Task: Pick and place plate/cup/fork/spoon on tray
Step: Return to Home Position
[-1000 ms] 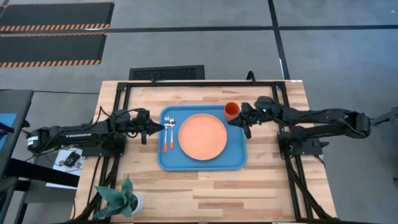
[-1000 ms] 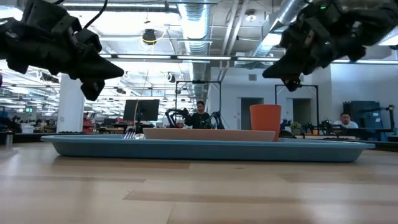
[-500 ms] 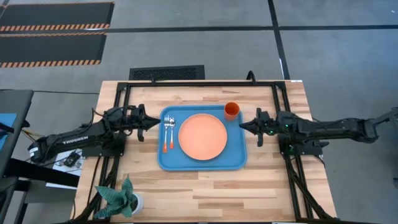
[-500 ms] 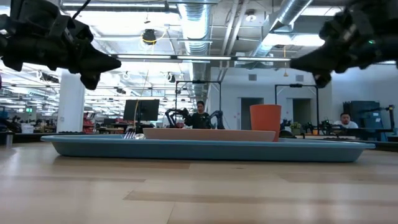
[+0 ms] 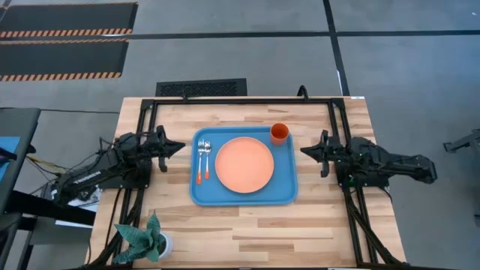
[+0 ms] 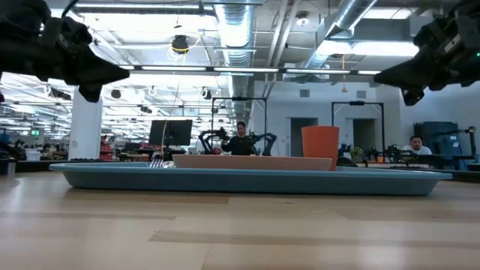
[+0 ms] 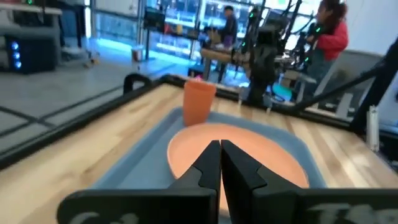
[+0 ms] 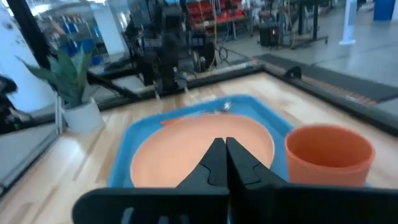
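The blue tray [image 5: 206, 191] lies in the middle of the table. The salmon-orange plate [image 5: 244, 164] rests flat in its middle. The small orange cup [image 5: 279, 133] stands upright in the tray's far right corner. The fork [image 5: 199, 159] and spoon [image 5: 206, 157] lie side by side along the tray's left side, silver ends toward the far edge. My left gripper [image 5: 180, 145] is shut and empty, left of the tray, above the table. My right gripper [image 5: 304, 151] is shut and empty, right of the tray.
A white pot with a green plant [image 5: 150, 238] stands at the table's near left corner. Black frame rails [image 5: 341, 127] run along the table's sides and far edge. Bare wood lies near the front edge. People sit in the room behind [image 6: 241, 140].
Both arms have drawn back from the tray: my left gripper toward the table's left edge, my right gripper away from the cup toward the right edge. Tray, plate, cup, fork and spoon have kept still.
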